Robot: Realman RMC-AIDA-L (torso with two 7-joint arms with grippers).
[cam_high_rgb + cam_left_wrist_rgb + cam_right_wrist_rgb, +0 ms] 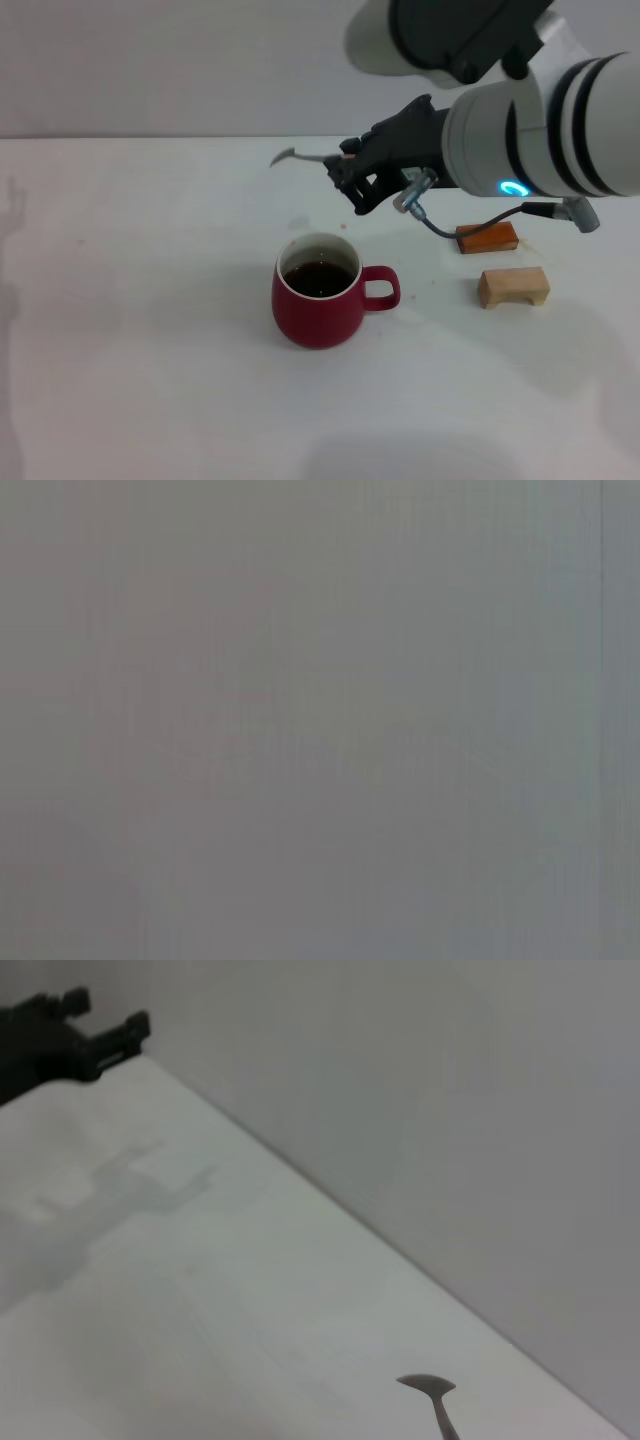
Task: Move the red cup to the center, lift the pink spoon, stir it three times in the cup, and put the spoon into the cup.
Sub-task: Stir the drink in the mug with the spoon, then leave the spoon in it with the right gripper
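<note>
**A:** What do you see in the cup?

**B:** On my screen the red cup (319, 297) stands upright on the white table (150, 350), near the middle of the head view. It holds a dark liquid, below the white rim. The inside is white, the outside dark red and rounded, and the loop handle points to the robot's right.

**A:** And the spoon?

**B:** The pink spoon (300, 157) is in the air, above and behind the cup, not touching it. I see the grey metal bowl and neck sticking out to the robot's left from the claw, lying about level. A small bit of pink shows at the fingers; the rest of the handle is hidden there. In the right wrist view only the bowl and a piece of the neck (432, 1395) show, above the table.

**A:** How is the claw?

**B:** The right claw (352, 172) is black and its fingers are closed narrow on the spoon's handle end. It hangs above the table, behind the cup. The left claw I cannot find; the left wrist view gives me only flat grey.

**A:** Anything else on the table?

**B:** Two wooden blocks to the right of the cup: an orange-brown block (487, 238) and, nearer to me, a pale block (514, 286). They are apart from each other and from the cup.
</note>
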